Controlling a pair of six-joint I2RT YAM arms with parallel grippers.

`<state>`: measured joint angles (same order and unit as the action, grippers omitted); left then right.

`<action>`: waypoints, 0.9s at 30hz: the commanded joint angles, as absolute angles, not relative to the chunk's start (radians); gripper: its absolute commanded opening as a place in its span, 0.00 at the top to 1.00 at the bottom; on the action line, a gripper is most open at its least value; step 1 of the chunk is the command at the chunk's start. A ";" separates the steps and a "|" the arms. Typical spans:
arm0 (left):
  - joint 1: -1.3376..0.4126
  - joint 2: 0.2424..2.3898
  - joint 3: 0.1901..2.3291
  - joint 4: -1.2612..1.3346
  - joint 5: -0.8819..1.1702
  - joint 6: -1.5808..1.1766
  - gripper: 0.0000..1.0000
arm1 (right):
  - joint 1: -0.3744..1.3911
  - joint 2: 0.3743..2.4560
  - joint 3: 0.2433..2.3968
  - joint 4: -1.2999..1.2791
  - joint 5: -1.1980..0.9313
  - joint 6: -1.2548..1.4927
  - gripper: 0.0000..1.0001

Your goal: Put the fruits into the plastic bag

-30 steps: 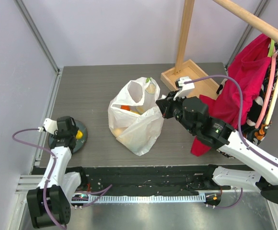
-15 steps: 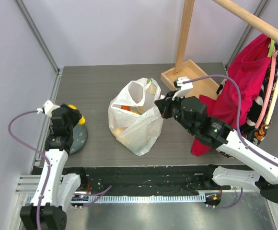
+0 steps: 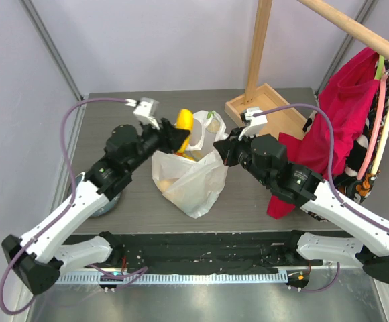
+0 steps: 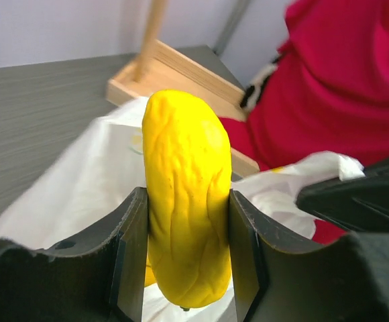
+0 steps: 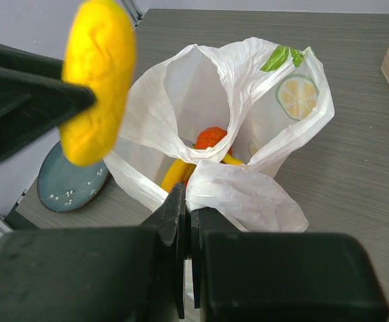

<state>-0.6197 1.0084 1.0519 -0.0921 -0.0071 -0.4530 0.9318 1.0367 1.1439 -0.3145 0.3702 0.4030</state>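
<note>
The white plastic bag (image 3: 193,180) with lemon prints stands in the middle of the table, its mouth open; it also shows in the right wrist view (image 5: 261,127) and the left wrist view (image 4: 74,181). My left gripper (image 3: 178,137) is shut on a yellow oblong fruit (image 3: 184,122) and holds it above the bag's left rim. The fruit fills the jaws in the left wrist view (image 4: 184,201) and shows in the right wrist view (image 5: 98,80). My right gripper (image 3: 223,149) is shut on the bag's right edge (image 5: 211,178). Inside the bag lie a red-orange fruit (image 5: 211,136) and a yellow banana piece (image 5: 174,174).
A grey-blue plate (image 5: 70,184) lies left of the bag, partly under my left arm (image 3: 87,194). A wooden tray (image 3: 268,111) with an upright post (image 3: 258,47) stands at the back right. A red cloth (image 3: 345,107) hangs on a rack at the right.
My left gripper rose from the plate at the far left and swung right to above the bag, carrying the yellow fruit. My right gripper kept its hold on the bag's edge.
</note>
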 commanded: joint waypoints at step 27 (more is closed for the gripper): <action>-0.798 1.408 1.128 -0.267 -0.024 -0.178 0.67 | 0.928 1.012 1.178 -0.285 0.385 0.423 0.99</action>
<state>-0.7975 1.4521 1.1484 -0.1768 0.0174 -0.2180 0.9318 1.0252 1.1442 -0.3222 0.3725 0.4179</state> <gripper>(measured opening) 0.471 0.039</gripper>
